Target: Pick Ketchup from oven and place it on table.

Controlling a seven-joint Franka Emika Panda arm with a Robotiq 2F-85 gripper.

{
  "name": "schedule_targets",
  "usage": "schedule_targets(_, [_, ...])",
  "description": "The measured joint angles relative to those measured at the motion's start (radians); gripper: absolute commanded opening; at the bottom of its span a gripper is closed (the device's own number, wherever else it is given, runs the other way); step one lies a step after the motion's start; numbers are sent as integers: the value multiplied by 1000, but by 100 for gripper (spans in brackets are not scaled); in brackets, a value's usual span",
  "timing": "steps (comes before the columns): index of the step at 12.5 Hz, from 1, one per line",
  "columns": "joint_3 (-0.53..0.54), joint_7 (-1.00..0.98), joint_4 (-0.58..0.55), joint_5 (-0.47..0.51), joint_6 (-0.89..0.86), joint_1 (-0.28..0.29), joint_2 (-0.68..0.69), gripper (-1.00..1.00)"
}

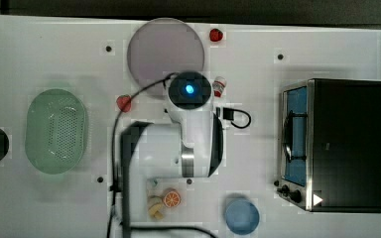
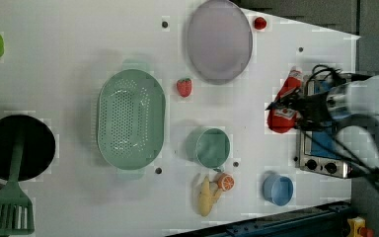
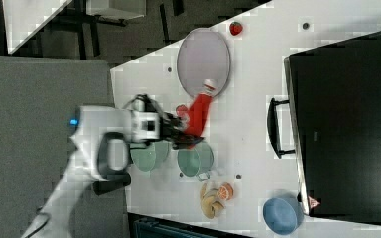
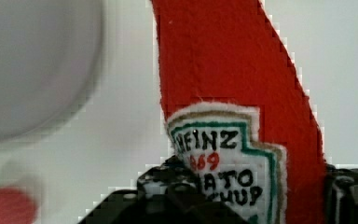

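The gripper (image 4: 242,196) clamps the lower body of the ketchup bottle (image 4: 233,93), its label facing the wrist camera. The bottle is already out of the toaster oven (image 1: 347,144) and hangs above the white bench (image 1: 39,49), cap pointing away from the arm, just beside the grey plate (image 3: 203,59) in the right view. The oven sits well apart, at the top view's right. Judged from this, the pick is done; lowering the bottle onto the bench and letting go remain.
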Motion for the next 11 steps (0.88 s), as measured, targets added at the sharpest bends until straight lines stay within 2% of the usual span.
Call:
schedule_targets(2, [-4,0,-59,7,74,-18,58,27])
schedule_targets(5, [-18,-1,-82,11,155,-24,148,26])
schedule_targets(7, [-20,-1,-109,8,238,-51,149,32])
schedule_targets(10, [-9,0,-92,24,234,-47,131,96])
schedule_targets(11, [-6,0,-82,22,237,-44,131,100])
